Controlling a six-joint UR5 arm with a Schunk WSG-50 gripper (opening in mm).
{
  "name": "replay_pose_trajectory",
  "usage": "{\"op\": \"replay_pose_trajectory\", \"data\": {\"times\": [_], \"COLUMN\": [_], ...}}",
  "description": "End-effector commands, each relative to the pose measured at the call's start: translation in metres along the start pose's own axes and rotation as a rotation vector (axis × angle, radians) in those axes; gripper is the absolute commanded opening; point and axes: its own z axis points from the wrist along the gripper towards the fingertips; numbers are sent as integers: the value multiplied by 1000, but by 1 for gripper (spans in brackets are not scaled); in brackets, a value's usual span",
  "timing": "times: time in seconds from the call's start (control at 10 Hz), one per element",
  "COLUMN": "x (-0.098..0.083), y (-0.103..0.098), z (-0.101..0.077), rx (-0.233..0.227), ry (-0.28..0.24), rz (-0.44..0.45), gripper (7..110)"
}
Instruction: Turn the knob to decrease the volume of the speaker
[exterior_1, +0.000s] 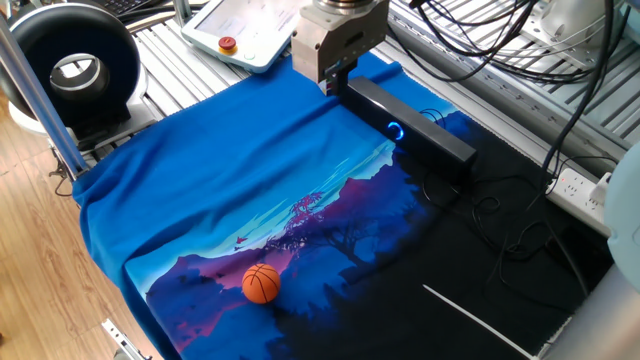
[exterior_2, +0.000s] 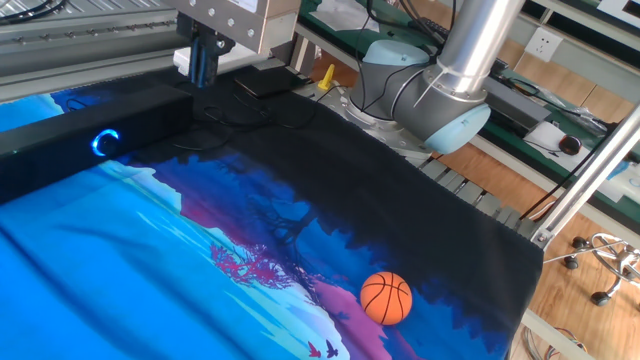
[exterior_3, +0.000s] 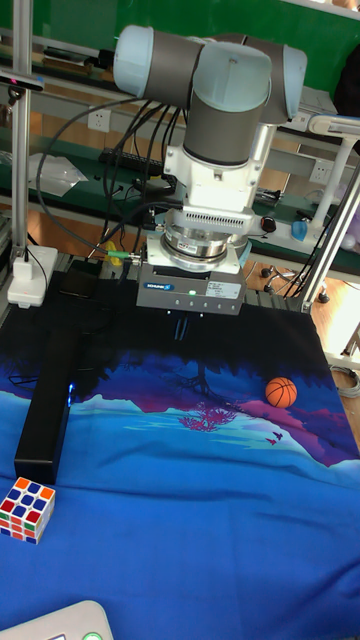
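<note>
1. the arm reaches down from above, wrist vertical, with the claw (exterior_3: 181, 328) pointing straight at the counter.
2. the claw's fingers (exterior_2: 203, 62) stand close together, nearly closed, and hold nothing.
3. it hangs high above the cloth beside the speaker, apart from the knob (exterior_1: 396, 131).
4. the knob glows blue on the speaker's side, midway along the bar.
5. an orange ball (exterior_1: 261, 283) lies well apart on the blue cloth (exterior_1: 230, 170).

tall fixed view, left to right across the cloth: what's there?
Colourful puzzle cube → long slim matte-black speaker bar with its glowing blue knob ring → robot's tool, hanging over the cloth → small orange basketball.
</note>
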Motion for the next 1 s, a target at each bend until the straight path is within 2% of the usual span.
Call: {"op": "replay_pose_trajectory", "data": {"times": [0.0, 0.9], "x": [-10, -11], "y": [4, 2], "z": [-1, 3], "rx": [-22, -12], "ry": [-39, -39], "rz": [5, 0], "gripper": [7, 7]}}
